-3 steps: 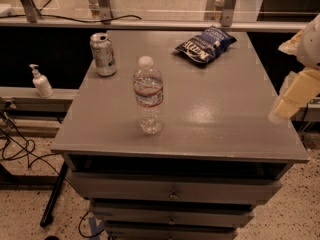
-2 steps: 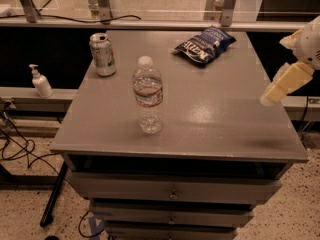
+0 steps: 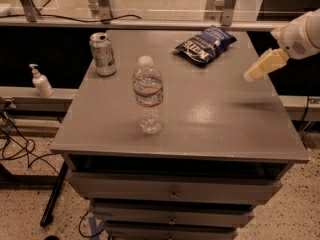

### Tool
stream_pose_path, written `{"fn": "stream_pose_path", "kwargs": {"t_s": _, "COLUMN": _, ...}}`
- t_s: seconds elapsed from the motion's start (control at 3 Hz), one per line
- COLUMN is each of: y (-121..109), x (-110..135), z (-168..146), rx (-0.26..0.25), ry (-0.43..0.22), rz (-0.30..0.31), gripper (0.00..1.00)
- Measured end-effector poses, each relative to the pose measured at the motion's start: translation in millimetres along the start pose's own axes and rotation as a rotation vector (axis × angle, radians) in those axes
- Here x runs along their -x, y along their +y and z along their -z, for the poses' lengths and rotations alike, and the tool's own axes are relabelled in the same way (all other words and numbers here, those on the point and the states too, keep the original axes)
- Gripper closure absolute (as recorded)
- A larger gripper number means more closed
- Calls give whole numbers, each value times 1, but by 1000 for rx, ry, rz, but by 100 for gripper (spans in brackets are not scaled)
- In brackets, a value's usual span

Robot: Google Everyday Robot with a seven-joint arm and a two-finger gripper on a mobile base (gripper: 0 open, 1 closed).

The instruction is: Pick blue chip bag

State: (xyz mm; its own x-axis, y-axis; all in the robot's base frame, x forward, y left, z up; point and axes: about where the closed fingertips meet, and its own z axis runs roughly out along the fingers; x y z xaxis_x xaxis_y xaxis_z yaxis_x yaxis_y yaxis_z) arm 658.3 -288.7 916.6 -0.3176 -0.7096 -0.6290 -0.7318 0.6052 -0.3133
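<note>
Items on the grey surface (image 3: 220,119) number three: one chip bag, one bottle, one can. Reading the top as a clock face with 12 at the far edge, the blue chip bag (image 3: 205,45) lies flat at about 1 o'clock, near the far edge. It is a crinkled, glossy dark navy foil pouch with white lettering and lighter blue ends. One clear plastic water bottle (image 3: 148,96) stands upright left of the middle and nearer the front edge, toward 7 o'clock. It is ribbed, with a white cap and a thin label band. One soda can (image 3: 102,54), green-and-white metal, stands upright at about 10 o'clock, well apart from the bag.

One arm (image 3: 302,31), smooth, white and rounded, reaches in from 2 o'clock. Its cream, wedge-shaped tool (image 3: 252,73) hangs above the right edge near 2 o'clock, slanting down to the left. It is apart from the bag and grasps nothing; I cannot tell whether it is released or clenched.

The surface is matte with a soft sheen. At least two drawer fronts (image 3: 172,191) with small knobs stack below it. One white pump bottle (image 3: 41,81) stands on a ledge off to the left.
</note>
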Motion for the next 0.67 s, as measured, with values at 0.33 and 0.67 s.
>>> {"fn": "stream_pose_path", "kwargs": {"t_s": 0.33, "y": -44, "x": 16, "z": -52, "rx": -19, "ry": -76, "rz": -63, "gripper": 0}}
{"fn": "stream_pose_path", "kwargs": {"t_s": 0.67, "y": -76, "x": 30, "z": -91, "rx": -41, "ry": -134, "rz": -129, "gripper": 0}}
